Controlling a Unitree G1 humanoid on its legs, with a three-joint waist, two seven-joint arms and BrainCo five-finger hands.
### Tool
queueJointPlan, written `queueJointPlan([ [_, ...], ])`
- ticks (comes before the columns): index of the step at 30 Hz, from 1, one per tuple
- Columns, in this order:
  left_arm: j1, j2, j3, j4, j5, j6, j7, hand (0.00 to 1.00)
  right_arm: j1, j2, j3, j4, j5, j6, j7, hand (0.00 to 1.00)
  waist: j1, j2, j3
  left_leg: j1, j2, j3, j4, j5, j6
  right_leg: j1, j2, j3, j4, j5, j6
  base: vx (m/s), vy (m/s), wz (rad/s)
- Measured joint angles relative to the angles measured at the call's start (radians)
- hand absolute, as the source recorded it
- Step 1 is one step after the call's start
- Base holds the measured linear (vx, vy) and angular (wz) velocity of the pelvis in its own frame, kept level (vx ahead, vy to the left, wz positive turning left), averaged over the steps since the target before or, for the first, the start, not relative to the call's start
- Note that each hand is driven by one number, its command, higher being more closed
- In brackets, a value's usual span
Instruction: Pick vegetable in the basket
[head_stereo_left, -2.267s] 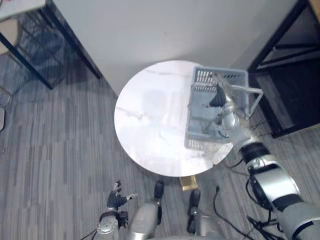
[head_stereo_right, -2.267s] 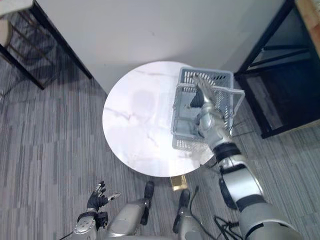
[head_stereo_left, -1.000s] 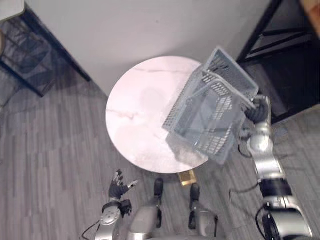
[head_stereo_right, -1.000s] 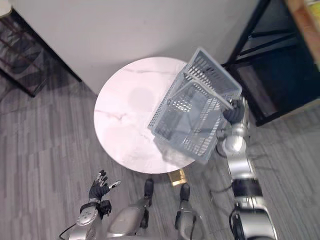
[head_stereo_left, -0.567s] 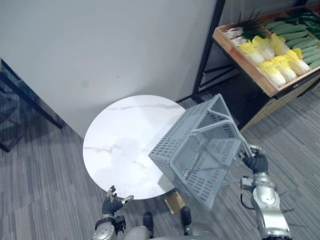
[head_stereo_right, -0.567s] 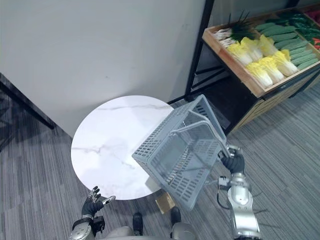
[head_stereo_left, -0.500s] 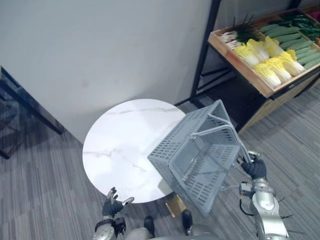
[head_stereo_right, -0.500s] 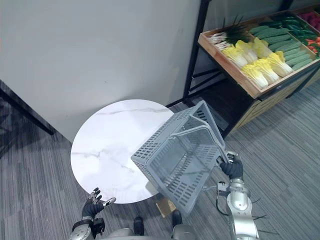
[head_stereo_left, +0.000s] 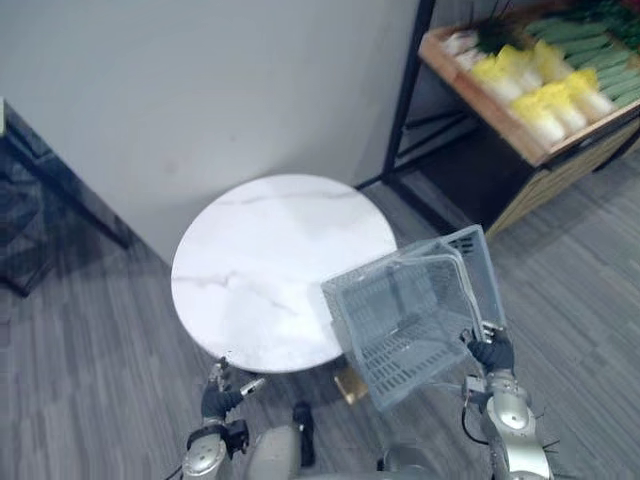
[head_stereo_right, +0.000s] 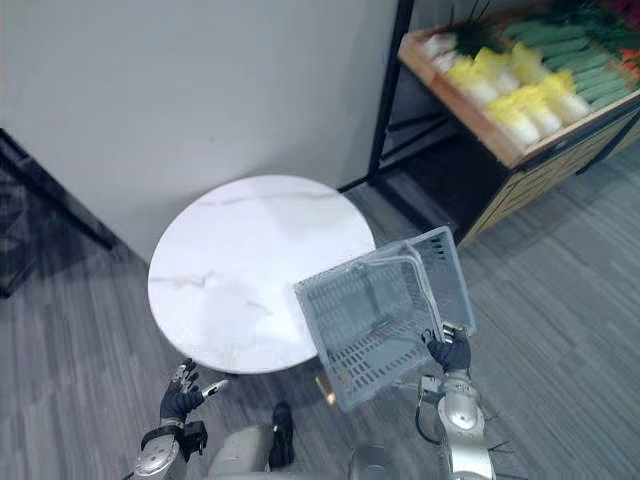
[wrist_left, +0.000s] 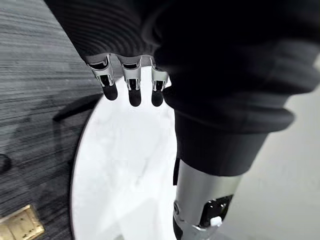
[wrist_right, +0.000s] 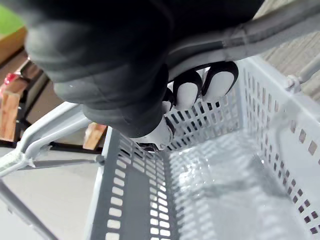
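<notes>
Your R hand (head_stereo_left: 492, 354) is curled round the handle (wrist_right: 280, 22) of the basket (head_stereo_left: 400, 315), tilted by the table (head_stereo_left: 250, 260); veg (head_stereo_left: 545, 95) well apart on the shelf (head_stereo_left: 520, 140); L hand (head_stereo_left: 217, 402) low, fingers relaxed

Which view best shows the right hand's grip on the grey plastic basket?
The right wrist view: the right hand has its fingers curled round the handle of the grey plastic basket. The eye views show the whole basket tilted, hanging from that hand.
</notes>
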Motion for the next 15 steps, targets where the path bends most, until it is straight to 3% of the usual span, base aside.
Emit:
queueJointPlan([
  [2,0.002,-0.030,-0.007,-0.004,-0.001,0.000,0.000,0.00,-0.023,-0.023,-0.001,0.004,0.010,0.000,-0.006,1.00,-0.004,0.055,0.025,-0.039,0.048,-0.057,-0.034,0.086,-0.033,0.023,0.065,-0.054,-0.107,0.008,-0.047,-0.30,-0.192,0.42],
  [3,0.006,-0.032,-0.013,-0.006,-0.001,0.000,0.000,0.00,-0.019,-0.028,-0.001,0.004,0.021,0.000,-0.009,1.00,-0.004,0.060,0.027,-0.030,0.052,-0.074,-0.072,0.129,-0.047,0.017,0.074,-0.066,-0.105,0.015,-0.059,-0.37,-0.196,0.55],
  [4,0.010,-0.033,-0.017,-0.010,-0.002,0.000,0.001,0.00,-0.011,-0.033,-0.007,0.005,0.036,0.000,-0.020,1.00,-0.005,0.051,0.030,0.006,0.044,-0.103,-0.188,0.223,-0.081,0.001,0.068,-0.107,-0.096,0.026,-0.086,-0.39,-0.197,0.59],
  [6,0.014,-0.031,-0.027,-0.024,-0.002,0.000,0.000,0.00,-0.016,-0.025,-0.043,0.003,0.041,0.000,-0.032,1.00,-0.005,0.039,0.034,-0.004,0.040,-0.093,-0.064,0.138,-0.060,-0.039,0.053,-0.130,-0.095,0.040,-0.131,-0.38,-0.208,0.37],
  [8,0.046,-0.032,-0.023,-0.060,-0.002,0.000,0.000,0.00,-0.015,-0.022,-0.041,-0.008,0.060,0.000,-0.045,1.00,-0.009,0.037,0.037,0.018,0.056,-0.095,0.090,-0.007,-0.073,-0.068,0.045,-0.115,-0.096,0.076,-0.133,-0.26,-0.085,-0.07],
  [11,0.071,-0.035,-0.012,-0.096,-0.002,-0.003,0.001,0.00,-0.011,-0.006,-0.042,-0.033,0.062,0.000,-0.048,1.00,-0.008,0.042,0.036,0.111,0.081,-0.127,0.170,-0.135,-0.097,-0.085,0.055,-0.081,-0.099,0.099,-0.133,-0.13,0.031,-0.32],
  [14,0.063,-0.035,-0.019,-0.095,-0.003,-0.008,0.005,0.00,-0.009,-0.006,-0.064,-0.049,0.065,-0.005,-0.053,1.00,-0.042,0.071,0.018,0.224,0.081,-0.124,-0.011,-0.205,-0.120,-0.112,0.073,-0.069,-0.102,0.116,-0.107,-0.14,0.151,-0.16],
  [15,0.051,-0.029,-0.024,-0.092,-0.003,-0.009,0.009,0.00,-0.008,0.001,-0.078,-0.048,0.067,-0.004,-0.055,1.00,-0.048,0.062,0.022,0.229,0.079,-0.125,-0.031,-0.203,-0.121,-0.113,0.065,-0.066,-0.103,0.120,-0.101,-0.08,0.114,0.11],
])
